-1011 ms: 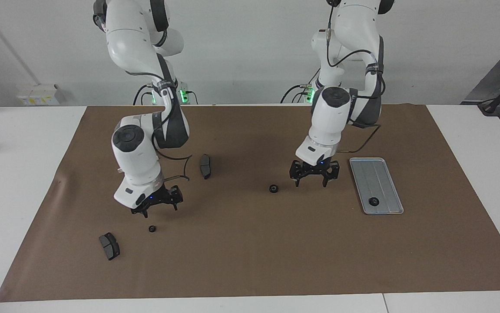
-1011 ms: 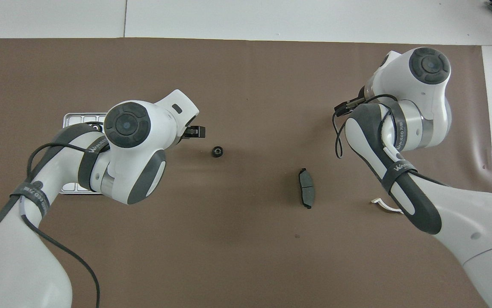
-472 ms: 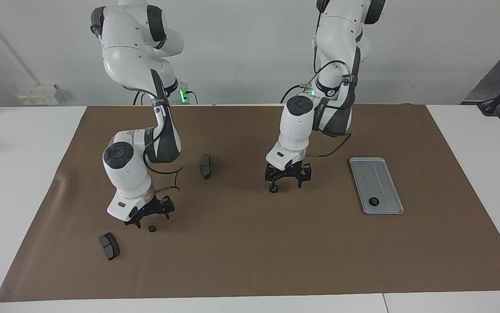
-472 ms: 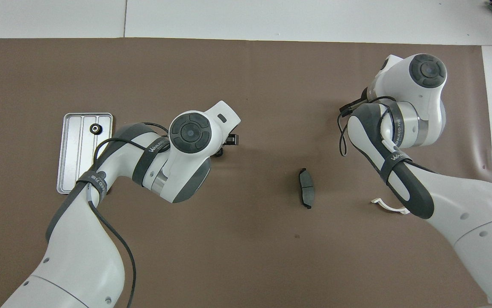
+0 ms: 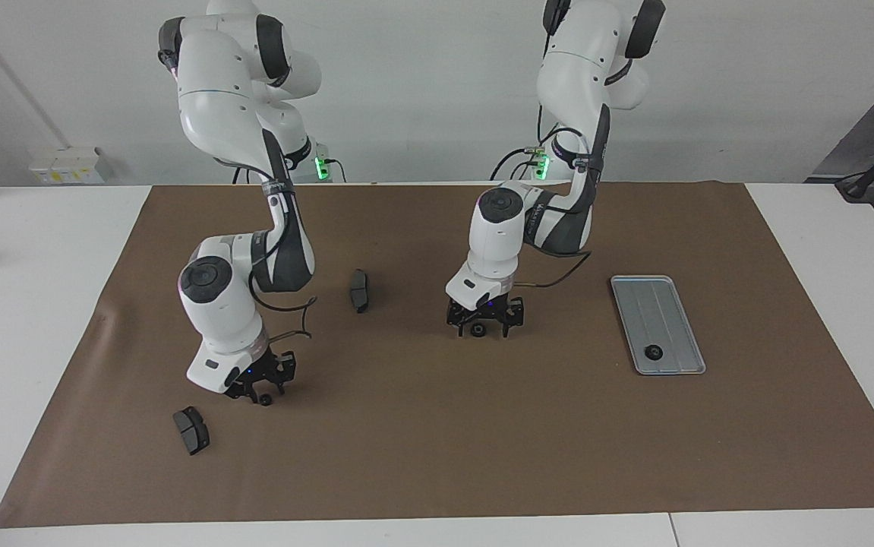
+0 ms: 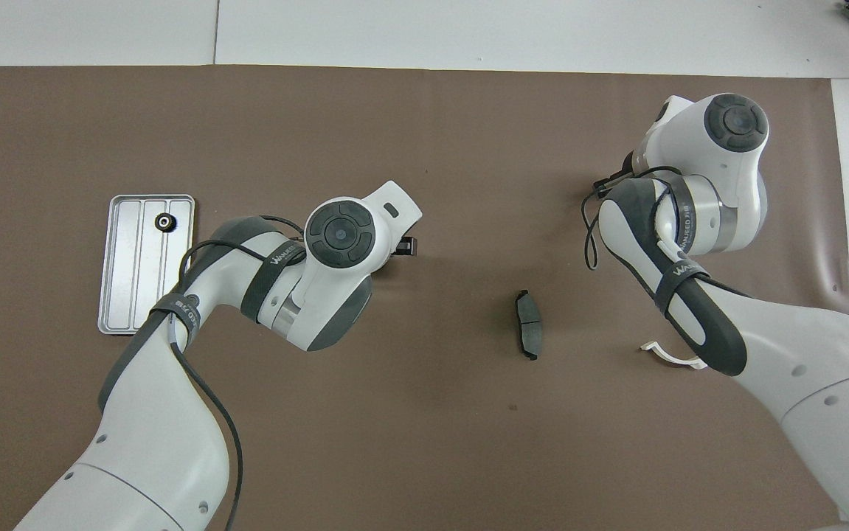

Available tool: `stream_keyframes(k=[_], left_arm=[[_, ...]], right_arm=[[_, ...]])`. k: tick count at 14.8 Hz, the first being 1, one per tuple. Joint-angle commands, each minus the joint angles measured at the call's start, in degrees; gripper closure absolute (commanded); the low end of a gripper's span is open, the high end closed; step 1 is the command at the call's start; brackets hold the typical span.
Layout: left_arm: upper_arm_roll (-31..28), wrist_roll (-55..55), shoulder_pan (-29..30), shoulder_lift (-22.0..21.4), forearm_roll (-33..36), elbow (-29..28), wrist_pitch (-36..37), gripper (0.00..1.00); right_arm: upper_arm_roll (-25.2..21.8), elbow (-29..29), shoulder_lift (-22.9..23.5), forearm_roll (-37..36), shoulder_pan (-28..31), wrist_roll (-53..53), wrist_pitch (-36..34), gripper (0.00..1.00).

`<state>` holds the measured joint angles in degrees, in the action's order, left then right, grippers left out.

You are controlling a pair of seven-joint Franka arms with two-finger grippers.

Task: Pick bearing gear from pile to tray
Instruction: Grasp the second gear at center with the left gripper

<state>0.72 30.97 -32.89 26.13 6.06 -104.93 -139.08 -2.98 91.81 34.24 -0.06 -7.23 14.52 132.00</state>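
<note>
Black, small and rigid, one gear sits on the desk between the spread left gripper; grip across its toothed rim. Right gripper is closing around another.

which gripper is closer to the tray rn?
Left. The left gripper is down at a small black gear mid-mat, beside the tray. The right gripper is low at another gear toward the right arm's end.
</note>
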Motion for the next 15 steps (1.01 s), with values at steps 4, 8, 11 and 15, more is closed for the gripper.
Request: stream_keyframes(k=[4,8,11,15], left_arm=[[-0.81,3.13,-1.56,-1.00,1.24,-2.04,-0.67,0.60],[-0.90,5.50,-2.27,-1.79,1.24,-2.04,3.10,1.00],[-0.98,5.42,-2.01,-3.80,1.24,-1.68,7.49,1.00],[-1.25,2.62,2.64,-10.12,1.24,-2.21,14.60,1.00]], right_arm=[[0.78,-0.49,0.83,1.29,1.07,2.09,1.59,0.59],[0.78,-0.05,0.83,1.38,1.16,2.09,2.65,0.98],[0.87,-0.23,0.74,1.47,1.16,1.30,2.38,1.00],[0.87,-0.67,0.13,1.73,0.64,-1.06,1.16,1.00]])
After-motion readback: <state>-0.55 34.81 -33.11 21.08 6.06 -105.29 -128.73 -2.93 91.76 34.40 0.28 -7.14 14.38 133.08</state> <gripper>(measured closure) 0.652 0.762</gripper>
